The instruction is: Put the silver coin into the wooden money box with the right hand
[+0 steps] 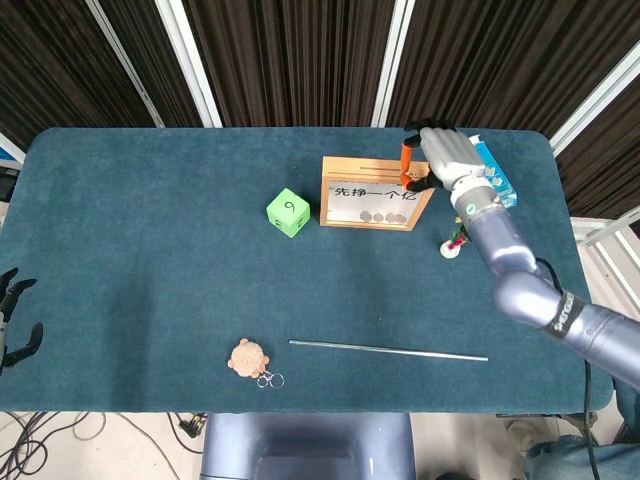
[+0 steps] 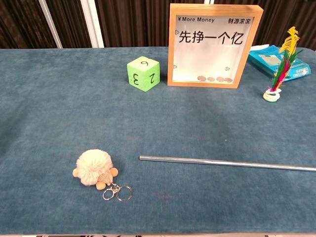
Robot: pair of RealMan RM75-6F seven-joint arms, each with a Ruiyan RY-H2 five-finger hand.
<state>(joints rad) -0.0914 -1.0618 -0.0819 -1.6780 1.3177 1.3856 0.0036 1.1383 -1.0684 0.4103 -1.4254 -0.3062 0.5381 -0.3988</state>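
1. My right hand (image 1: 443, 160) hangs over the right end of the wooden money box (image 1: 378, 193), upper right of centre in the head view; the chest view does not show it at all.

2. The fingers are curled inward above the box's top edge, thumb and fingertips drawn together. The silver coin itself is too small to make out; I judge it is pinched there, but I cannot tell for certain.

3. I judge the hand sits high so the coin can drop through the slot in the top face of the box, a thin dark line along its upper edge in the head view.

4. The box stands upright at the back of the table (image 1: 150, 250), glass front facing me, with 4 coins (image 2: 214, 79) already lying along its bottom, seen in the chest view.

5. Room is tight to the right: a blue carton (image 1: 495, 190) lies just beside the box, partly under my wrist, and a feathered shuttlecock (image 2: 279, 74) stands in front of it.

6. To the left, a green die (image 1: 289, 213) sits near the box's left side.

7. The lower half of the frame is roomier: a metal rod (image 1: 388, 350) and a plush keychain (image 1: 250, 360) lie well apart from the box.

8. My left hand (image 1: 12, 320) rests at the lower left edge, fingers spread, holding nothing.
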